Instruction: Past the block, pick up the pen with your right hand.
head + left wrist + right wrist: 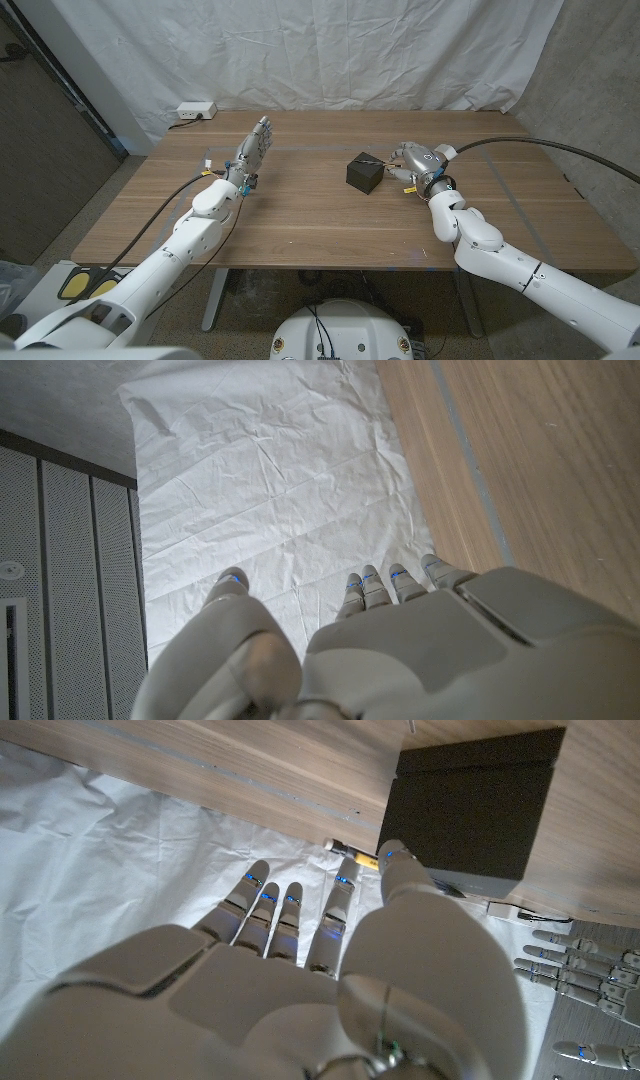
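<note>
Nearest the robot, both arms come in over the front edge of the wooden table. The left hand is raised above the table's left half, fingers straight and a little apart, with nothing in it; in the left wrist view its fingertips point toward the white sheet hung behind the table.

The right hand sits farther in, right of centre, just beside the black block. In the head view the hand's back covers most of what lies beneath it, so the grasp cannot be read there. The right wrist view shows more: the fingers reach out nearly straight, and a short piece of the pen, a yellowish barrel with a dark tip, shows between the thumb and the nearest finger. The rest of the pen is hidden behind them. Whether the thumb and finger truly pinch it or merely lie alongside cannot be told. The block stands just beside the thumb.

At the table's far left corner lies a white power strip.
</note>
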You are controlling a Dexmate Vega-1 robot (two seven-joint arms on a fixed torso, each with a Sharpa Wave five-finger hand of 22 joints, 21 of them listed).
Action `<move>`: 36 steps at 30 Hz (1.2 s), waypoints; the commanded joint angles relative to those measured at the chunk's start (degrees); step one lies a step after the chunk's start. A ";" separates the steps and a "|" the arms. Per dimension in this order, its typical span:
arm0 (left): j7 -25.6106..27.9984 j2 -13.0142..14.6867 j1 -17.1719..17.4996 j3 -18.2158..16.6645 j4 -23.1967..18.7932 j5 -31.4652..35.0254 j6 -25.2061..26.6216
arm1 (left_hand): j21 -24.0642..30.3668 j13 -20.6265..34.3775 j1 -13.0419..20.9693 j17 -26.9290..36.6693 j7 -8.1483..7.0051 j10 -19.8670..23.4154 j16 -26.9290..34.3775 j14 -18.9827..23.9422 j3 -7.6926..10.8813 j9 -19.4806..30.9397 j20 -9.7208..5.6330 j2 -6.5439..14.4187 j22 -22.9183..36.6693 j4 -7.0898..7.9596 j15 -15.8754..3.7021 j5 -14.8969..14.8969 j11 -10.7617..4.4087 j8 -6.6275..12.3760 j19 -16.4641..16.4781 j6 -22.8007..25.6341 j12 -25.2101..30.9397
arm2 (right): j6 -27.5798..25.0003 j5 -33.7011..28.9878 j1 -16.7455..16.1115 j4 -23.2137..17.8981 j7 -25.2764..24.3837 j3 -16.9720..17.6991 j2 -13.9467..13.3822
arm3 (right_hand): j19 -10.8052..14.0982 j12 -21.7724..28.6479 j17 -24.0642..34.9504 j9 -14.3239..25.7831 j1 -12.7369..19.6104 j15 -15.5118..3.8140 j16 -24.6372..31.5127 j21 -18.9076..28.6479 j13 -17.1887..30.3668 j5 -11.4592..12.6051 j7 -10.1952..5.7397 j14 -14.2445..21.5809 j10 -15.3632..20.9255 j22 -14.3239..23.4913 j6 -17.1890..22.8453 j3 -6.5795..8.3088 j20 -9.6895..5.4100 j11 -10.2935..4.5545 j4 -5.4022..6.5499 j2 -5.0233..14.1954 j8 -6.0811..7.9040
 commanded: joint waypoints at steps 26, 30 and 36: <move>-2.15 -1.20 -3.46 1.35 4.26 0.20 1.01 | 0.01 0.28 0.84 0.23 0.11 -0.45 0.15 -0.59 -0.38 0.27 -3.94 0.25 0.27 0.09 -1.26 -0.05 0.01 -0.18 -0.74 -0.22 -0.06 | -0.22 -0.76 0.72 1.54 -1.17 -0.72 0.65 | 1.47 0.49 0.42 1.52 0.87 -0.81 0.29 -0.49 0.13 0.51 -0.70 1.79 2.51 0.10 2.13 -0.55 -1.55 -0.43 0.23 0.56 1.84; -2.21 -1.24 -3.52 1.45 4.40 0.18 1.21 | -0.01 0.28 0.87 0.23 0.17 -0.53 0.14 -0.62 -0.42 0.27 -3.89 0.28 0.27 0.09 -1.26 -0.06 -0.14 -0.17 -0.79 -0.21 -0.09 | -0.60 -0.94 0.52 1.18 -1.00 -0.68 0.46 | 1.54 0.42 0.44 1.67 0.88 -0.80 0.29 -0.56 0.13 0.50 -0.83 1.91 2.52 0.10 1.70 -0.62 -1.55 -0.31 0.25 0.55 1.78; -2.19 -1.44 -3.65 1.49 4.59 0.15 1.18 | 0.00 0.28 0.92 0.23 0.13 -0.51 0.13 -0.66 -0.48 0.27 -3.95 0.33 0.27 0.09 -1.27 -0.08 -0.20 -0.19 -0.79 -0.27 -0.07 | -0.83 -1.12 0.23 0.59 -0.80 -0.51 0.04 | 1.64 0.37 0.46 1.86 0.94 -0.81 0.26 -0.63 0.13 0.50 -0.97 1.98 2.62 0.11 1.54 -0.69 -1.52 -0.34 0.25 0.54 1.86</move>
